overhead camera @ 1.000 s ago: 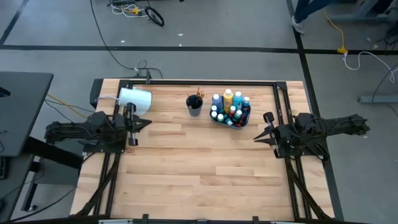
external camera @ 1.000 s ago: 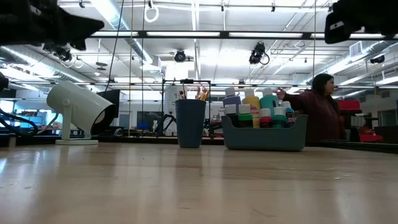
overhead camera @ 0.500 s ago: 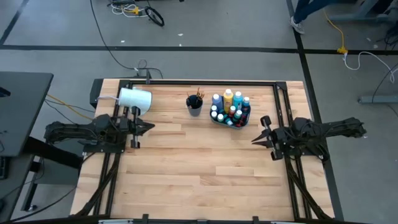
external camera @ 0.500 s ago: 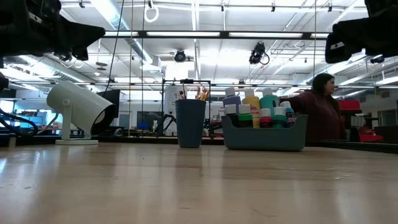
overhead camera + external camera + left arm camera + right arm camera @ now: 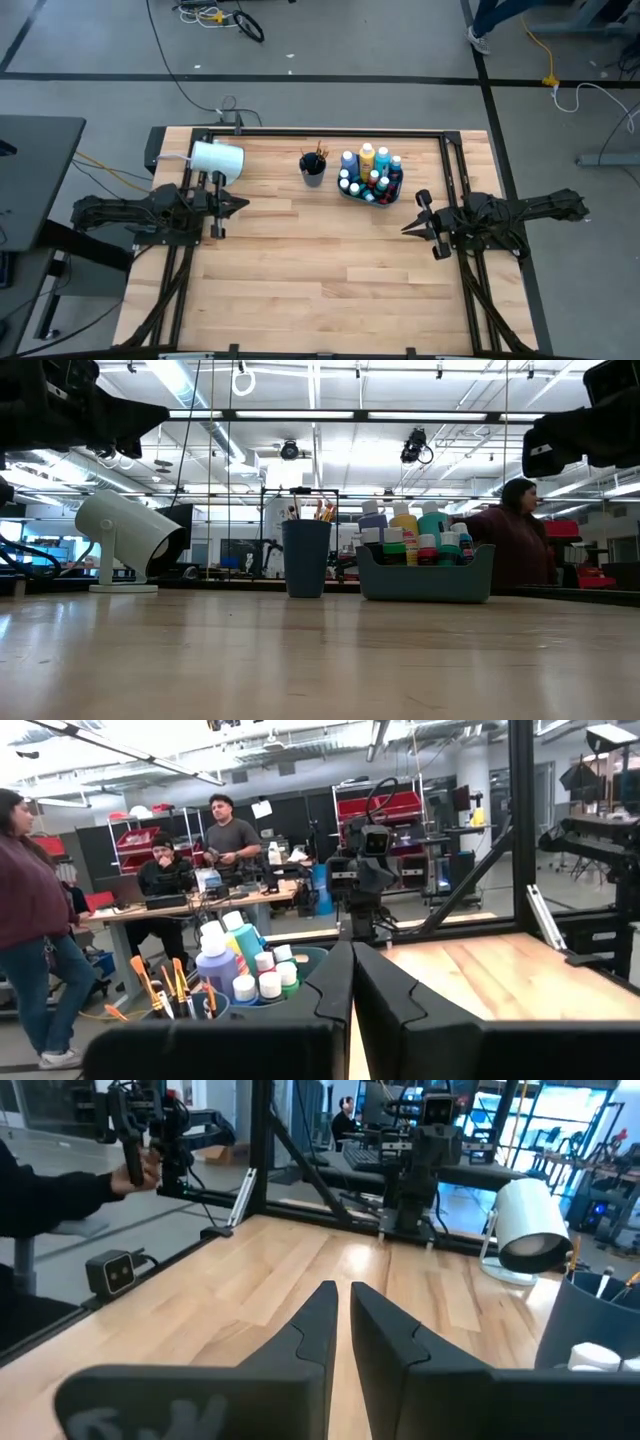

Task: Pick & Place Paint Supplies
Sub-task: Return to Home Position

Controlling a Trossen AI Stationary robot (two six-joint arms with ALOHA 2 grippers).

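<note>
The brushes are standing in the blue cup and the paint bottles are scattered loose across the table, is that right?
Not quite. The paint bottles aren't scattered loose; they stand packed together in the bin beside the blue cup, as the low view shows. The brushes do stand in that cup.

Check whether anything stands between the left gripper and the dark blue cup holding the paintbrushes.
Nothing visible does. In the high view only bare wooden tabletop lies between the left gripper and the dark blue cup. The large white cylinder lies off that line. The right gripper waits across the table.
</note>
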